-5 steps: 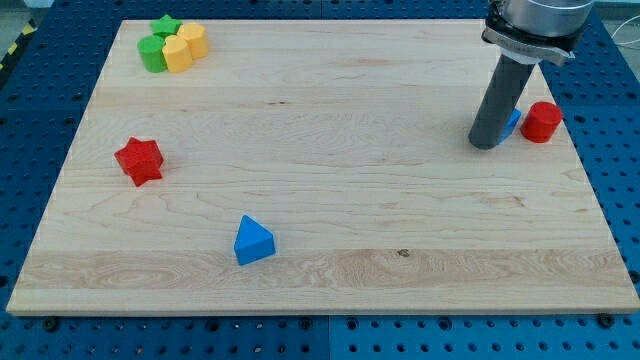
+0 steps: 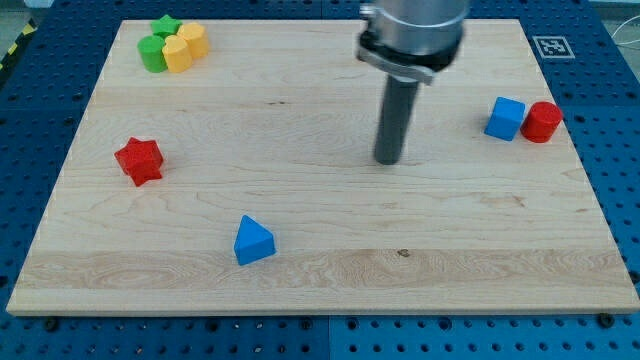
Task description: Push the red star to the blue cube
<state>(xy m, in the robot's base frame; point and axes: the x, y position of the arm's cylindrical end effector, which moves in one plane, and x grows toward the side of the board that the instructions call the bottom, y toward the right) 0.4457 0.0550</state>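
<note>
The red star (image 2: 139, 160) lies near the left edge of the wooden board (image 2: 320, 270). The blue cube (image 2: 505, 118) sits far to the right, touching a red cylinder (image 2: 542, 121) on its right. My tip (image 2: 388, 160) stands on the board near the middle, well left of the blue cube and far right of the red star. It touches no block.
A blue triangular block (image 2: 252, 240) lies toward the view's bottom, left of centre. A cluster of green blocks (image 2: 157, 42) and yellow blocks (image 2: 184, 46) sits at the top left corner. A marker tag (image 2: 551, 45) is at the top right.
My tip has moved left, away from the blue cube toward the board's middle. The blue cube now shows in full. No block has moved.
</note>
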